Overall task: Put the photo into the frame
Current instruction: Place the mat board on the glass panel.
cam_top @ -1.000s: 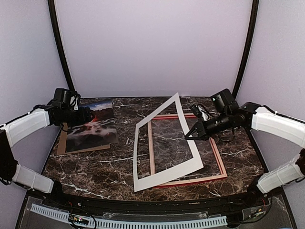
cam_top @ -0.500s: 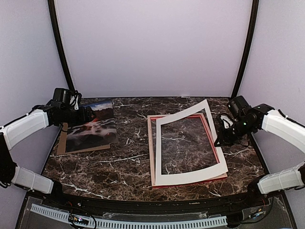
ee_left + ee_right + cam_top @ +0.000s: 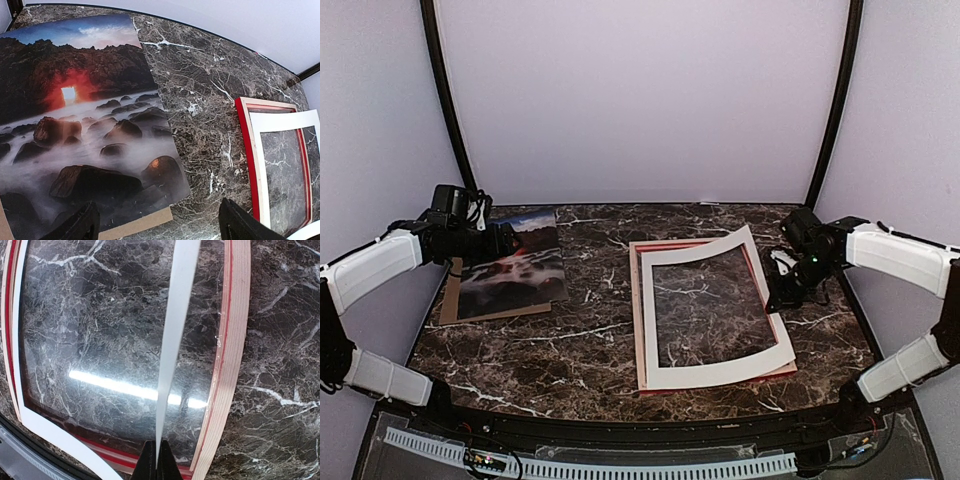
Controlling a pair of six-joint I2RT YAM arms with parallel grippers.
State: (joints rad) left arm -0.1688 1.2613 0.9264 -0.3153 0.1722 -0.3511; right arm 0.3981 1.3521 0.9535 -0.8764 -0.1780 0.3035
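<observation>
The photo [image 3: 510, 262] is seen lying flat, picture side up, on a brown board [image 3: 448, 303] at the far left of the table [image 3: 590, 335], well apart from the frame [image 3: 638, 320]. The frame is laid flat at centre right, with a white mat [image 3: 715, 372] resting askew on top of it. The mat's right edge is raised and pinched between the clenched fingers of the right gripper [image 3: 778, 292], and the sheet is seen edge-on from the right wrist (a streak of glare inside the opening suggests that a clear pane [image 3: 125, 385] is seated there). The left gripper [image 3: 156, 221] is held above the photo with its fingers spread wide and nothing between them. The step in hand is judged to be the setting down of the mat, and the photo itself has not yet been picked up. For the next move, the mat would need to be squared to the frame's opening and let go. The photo would then have to be caught by a thin edge, probably where it can be slid off the board, and carried across without being creased.
</observation>
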